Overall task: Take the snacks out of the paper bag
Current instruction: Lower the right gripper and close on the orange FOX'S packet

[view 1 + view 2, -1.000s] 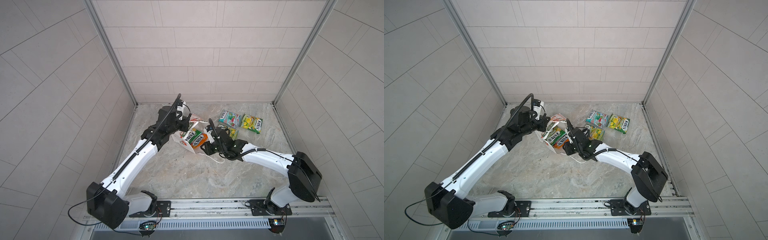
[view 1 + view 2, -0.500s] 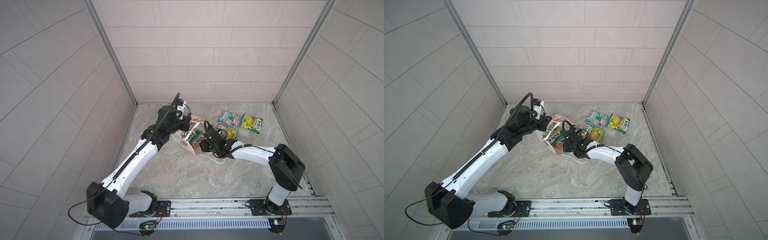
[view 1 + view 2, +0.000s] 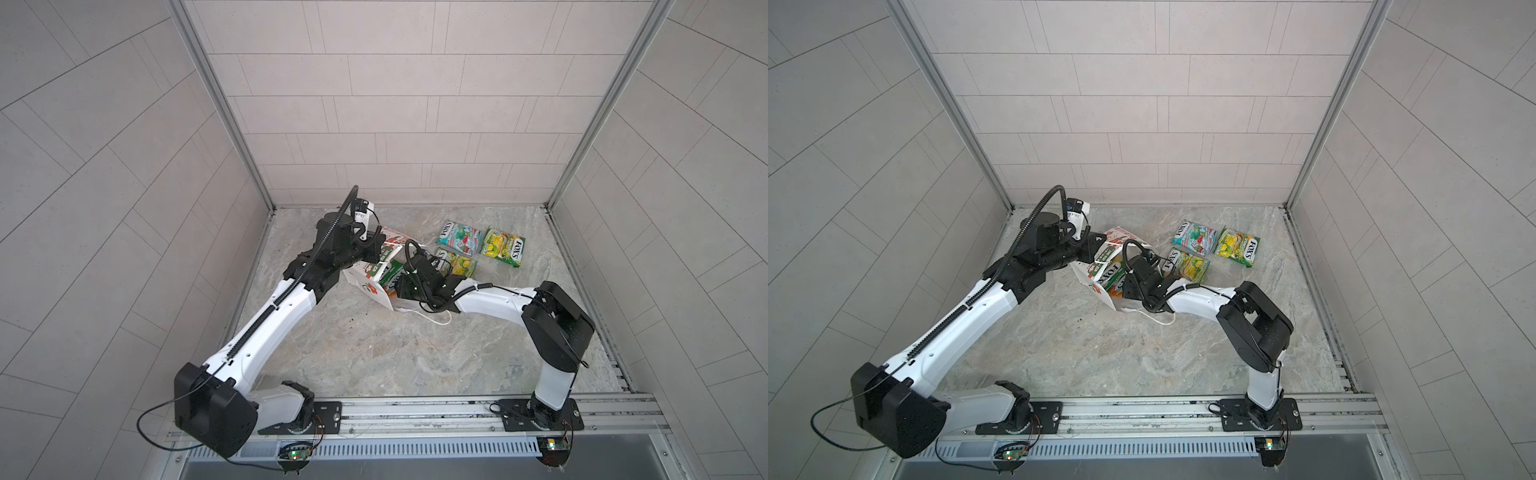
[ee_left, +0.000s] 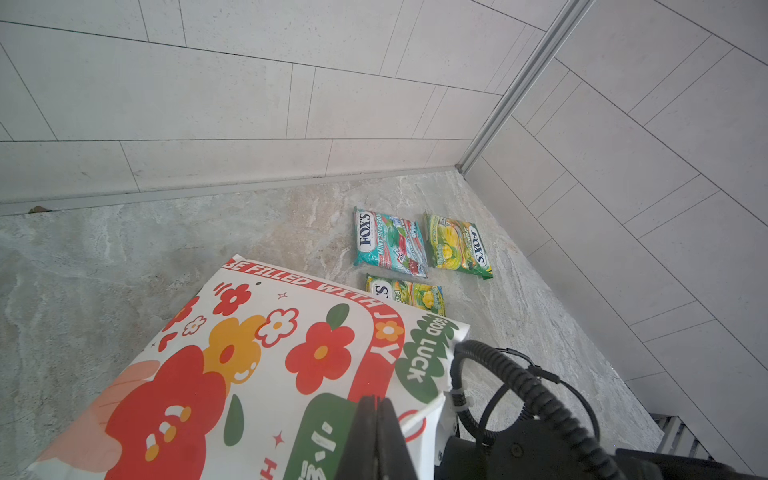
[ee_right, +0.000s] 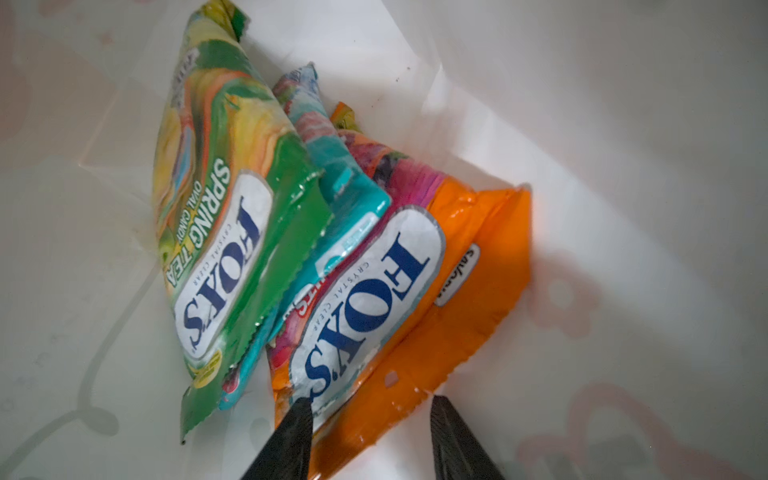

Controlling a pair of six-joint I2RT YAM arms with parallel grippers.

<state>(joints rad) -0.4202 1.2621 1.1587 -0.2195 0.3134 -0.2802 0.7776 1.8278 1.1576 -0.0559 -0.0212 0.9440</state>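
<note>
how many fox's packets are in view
6. On the table: a teal packet, a yellow-green packet beside it, a third packet by the paper bag. Inside it: spring tea packet, teal-edged packet, orange packet. Others may hide.

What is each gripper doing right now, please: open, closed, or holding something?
Left gripper: closed, pinching the paper bag at its rim.
Right gripper: open inside the bag, jaws either side of the orange packet.

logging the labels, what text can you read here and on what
"FILLED WITH JOY": bag, red band
"LUCK": bag, green patch
"FOX'S": green packet and orange packet in bag, teal packet outside
"SPRING TEA": green packet
"OVAL CANDY": green packet
"CRYSTAL CLEAR": orange packet
"MINT": teal packet
Orange packet's small side tag: too blurred to read.
</note>
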